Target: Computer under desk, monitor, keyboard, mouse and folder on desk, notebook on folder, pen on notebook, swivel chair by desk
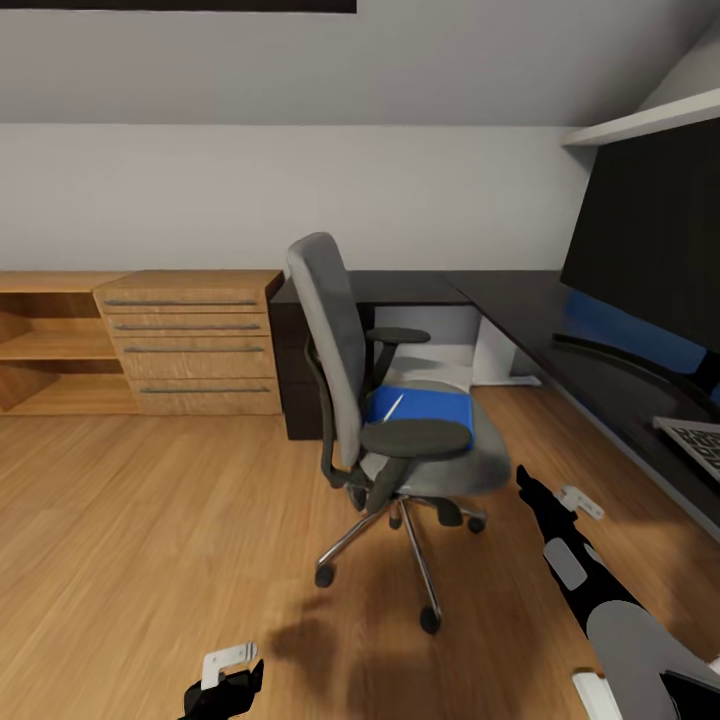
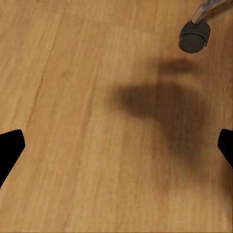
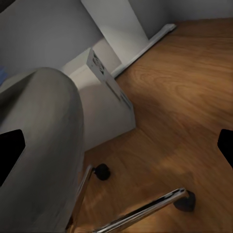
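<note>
Folder (image 1: 425, 405) lying flat on swivel chair (image 1: 400, 400) seat: likely thin, slippery (pinching 1 exposed edge). Right gripper (image 1: 545, 497) spread apart, left gripper (image 1: 225, 680) also apart.

Pale walls under a sloped ceiling; light-wood drawer chest (image 1: 190, 345); wooden floor (image 1: 150, 540).

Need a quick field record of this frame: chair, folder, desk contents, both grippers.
swivel chair: on the wood floor, beside the desk
folder: flat on the chair seat, a thin white pen on it
monitor: on the desk
keyboard: on the desk, partly cut off
left gripper: open, over bare floor
right gripper: open, near the chair seat
</note>
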You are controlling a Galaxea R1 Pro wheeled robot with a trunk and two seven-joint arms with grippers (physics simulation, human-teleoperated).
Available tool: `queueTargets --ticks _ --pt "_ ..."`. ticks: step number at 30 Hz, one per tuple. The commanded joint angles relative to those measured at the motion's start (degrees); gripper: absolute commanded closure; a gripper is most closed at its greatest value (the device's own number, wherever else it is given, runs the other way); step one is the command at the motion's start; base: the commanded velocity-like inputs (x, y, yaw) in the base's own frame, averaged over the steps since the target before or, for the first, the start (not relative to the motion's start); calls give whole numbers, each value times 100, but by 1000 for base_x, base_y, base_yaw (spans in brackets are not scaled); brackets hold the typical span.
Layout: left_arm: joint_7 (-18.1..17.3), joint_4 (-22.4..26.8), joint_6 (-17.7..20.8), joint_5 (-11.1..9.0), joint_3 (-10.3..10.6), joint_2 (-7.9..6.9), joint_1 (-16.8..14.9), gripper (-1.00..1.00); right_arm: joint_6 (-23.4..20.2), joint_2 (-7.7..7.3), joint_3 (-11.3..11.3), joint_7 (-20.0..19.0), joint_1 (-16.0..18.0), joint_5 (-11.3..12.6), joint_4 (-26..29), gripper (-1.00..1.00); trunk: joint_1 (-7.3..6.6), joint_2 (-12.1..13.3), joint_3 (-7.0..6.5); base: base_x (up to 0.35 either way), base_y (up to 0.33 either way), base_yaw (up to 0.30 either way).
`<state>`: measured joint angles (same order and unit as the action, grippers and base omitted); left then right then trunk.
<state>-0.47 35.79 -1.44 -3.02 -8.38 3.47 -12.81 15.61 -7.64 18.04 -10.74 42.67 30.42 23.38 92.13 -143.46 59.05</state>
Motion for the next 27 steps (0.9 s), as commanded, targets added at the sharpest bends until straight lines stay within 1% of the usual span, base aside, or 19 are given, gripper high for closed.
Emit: queueTargets --ticks 1,10,20,27 --pt "-5 -2 -14 -32 -14 4 -3 -100 10 0 16 -50 5 60 -9 -100 1 -2 5 187 0 0" --pt "-6 -2 -14 -32 -14 4 -3 -100 12 -7 16 -58 5 55 -14 -100 1 -2 5 77 -4 0" --pt "-6 -3 -14 -32 -14 4 -3 -100 1 -21 16 -43 5 46 -23 -100 1 -2 5 173 -108 0" --pt "-6 -2 -14 -32 -14 4 -3 -100 -52 -26 8 -24 5 47 -34 -100 1 -2 5 54 -31 0"
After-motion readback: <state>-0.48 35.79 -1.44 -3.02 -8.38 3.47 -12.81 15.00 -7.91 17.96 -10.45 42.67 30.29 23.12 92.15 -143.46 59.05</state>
